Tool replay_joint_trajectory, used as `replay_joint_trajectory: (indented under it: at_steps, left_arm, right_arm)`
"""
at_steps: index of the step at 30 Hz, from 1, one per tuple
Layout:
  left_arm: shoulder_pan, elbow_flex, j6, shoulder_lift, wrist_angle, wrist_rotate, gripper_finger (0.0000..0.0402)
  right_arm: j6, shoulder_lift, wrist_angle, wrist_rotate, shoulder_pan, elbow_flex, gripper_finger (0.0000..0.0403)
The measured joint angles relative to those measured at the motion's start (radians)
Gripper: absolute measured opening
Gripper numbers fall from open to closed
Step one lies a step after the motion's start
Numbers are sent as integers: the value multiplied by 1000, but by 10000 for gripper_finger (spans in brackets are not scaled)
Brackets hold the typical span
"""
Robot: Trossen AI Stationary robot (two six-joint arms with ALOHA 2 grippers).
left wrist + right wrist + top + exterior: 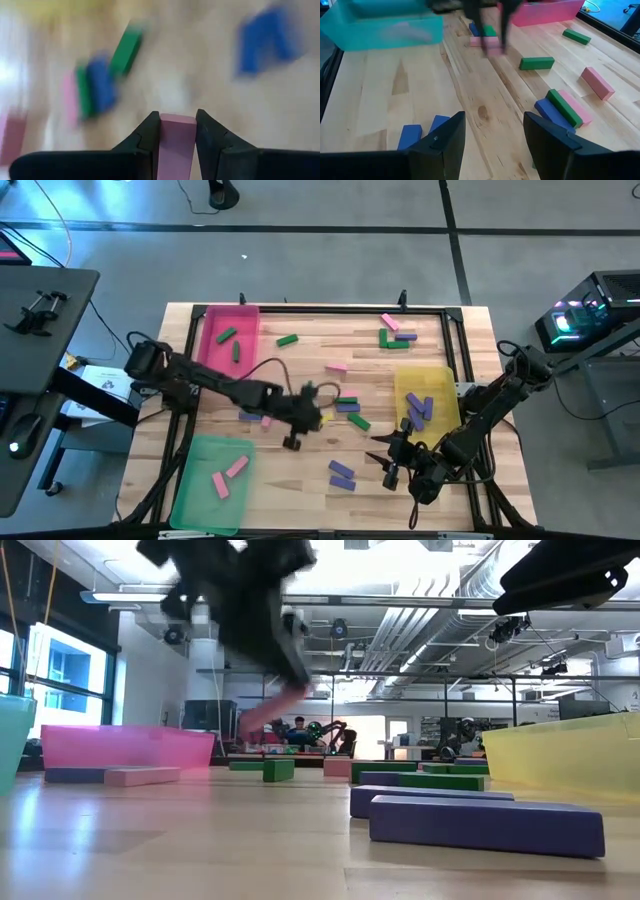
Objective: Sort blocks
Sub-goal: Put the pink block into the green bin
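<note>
Light wooden table [300,390], centre of the high view. Pink tray [213,340] at its upper left, two green blocks inside. Green tray [195,485] lower left, two pink blocks inside. Yellow tray [440,385] right, purple blocks inside. Loose on the wood: green block [288,340] just right of the pink tray, pink block [336,366] at centre, mixed cluster [396,336] upper right, green, purple and pink blocks [349,409] mid-table, two purple blocks [341,474] lower centre, purple and pink pair [254,418] left of centre.
</note>
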Motion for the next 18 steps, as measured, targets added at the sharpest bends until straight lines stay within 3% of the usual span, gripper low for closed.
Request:
replay_joint_trajectory:
  at_steps: [9, 14, 18]
  left_arm:
    - [-324, 35, -9, -95, 295, 5, 65]
    - [-492, 34, -184, -125, 205, -207, 65]
    - [-588, 33, -510, -143, -22, -404, 66]
  right_arm:
    - [11, 0, 0, 7, 0, -1, 185]
    - [10, 0, 0, 7, 0, -1, 185]
    - [9, 0, -1, 7, 0, -1, 185]
